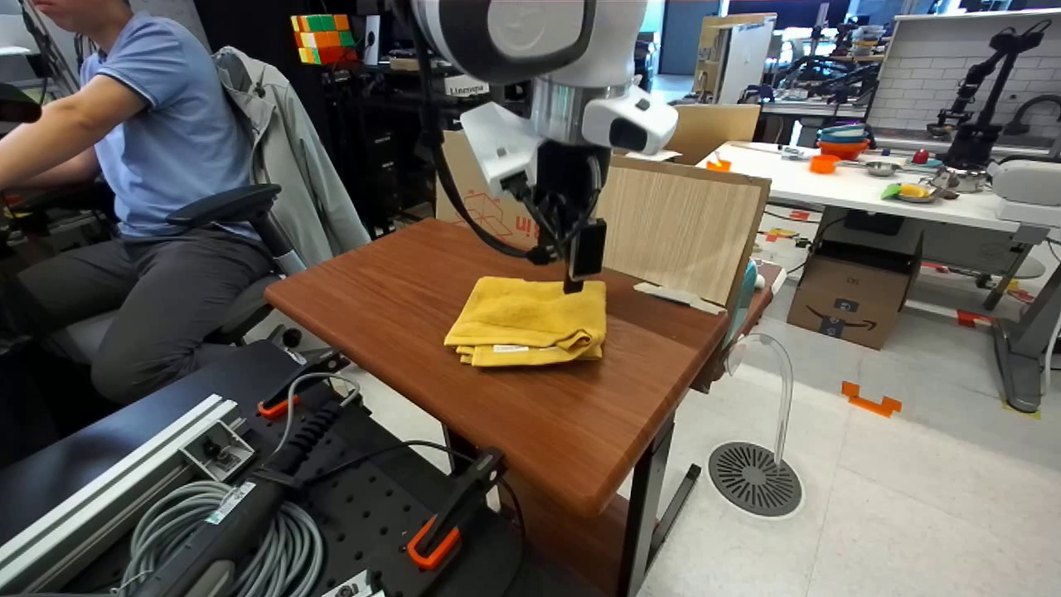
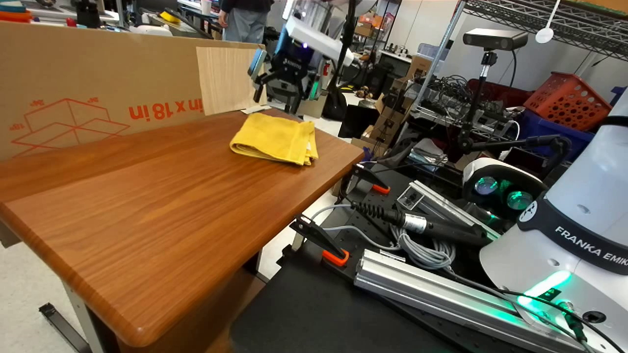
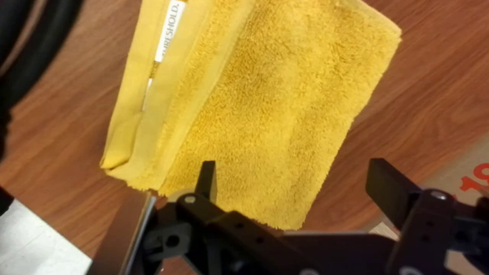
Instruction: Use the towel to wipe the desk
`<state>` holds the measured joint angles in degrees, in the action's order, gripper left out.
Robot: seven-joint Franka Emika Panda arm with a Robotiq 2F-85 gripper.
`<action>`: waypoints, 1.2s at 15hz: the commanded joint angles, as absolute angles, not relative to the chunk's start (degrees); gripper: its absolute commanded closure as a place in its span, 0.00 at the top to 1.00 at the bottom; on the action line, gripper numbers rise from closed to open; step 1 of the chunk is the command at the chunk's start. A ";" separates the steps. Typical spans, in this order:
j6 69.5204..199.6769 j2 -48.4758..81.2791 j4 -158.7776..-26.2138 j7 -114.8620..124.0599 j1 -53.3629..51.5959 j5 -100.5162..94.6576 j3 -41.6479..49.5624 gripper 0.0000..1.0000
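Nearest, black two-fingered end effector [image 3: 292, 163]: fingers spread, nothing held. Beyond, folded mustard-yellow terry towel [image 3: 275, 99] lies on reddish-brown wooden table [image 1: 373, 282]; presumably light, soft, limp, best pinched at right-hand edge in wrist view. There, labelled side faces left, slanting up-rightward; long axis indeterminate.

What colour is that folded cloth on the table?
The towel is mustard yellow, with a white label; the wrist view shows it best.
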<state>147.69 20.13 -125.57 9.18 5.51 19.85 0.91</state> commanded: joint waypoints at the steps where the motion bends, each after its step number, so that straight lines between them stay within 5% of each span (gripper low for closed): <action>1: 156.05 25.15 -125.15 4.22 6.32 24.75 -2.74 1.00; 8: 158.85 32.35 -121.05 6.32 6.90 22.87 -2.85 1.00; 18: 146.86 34.81 -115.06 9.54 11.97 21.23 4.31 1.00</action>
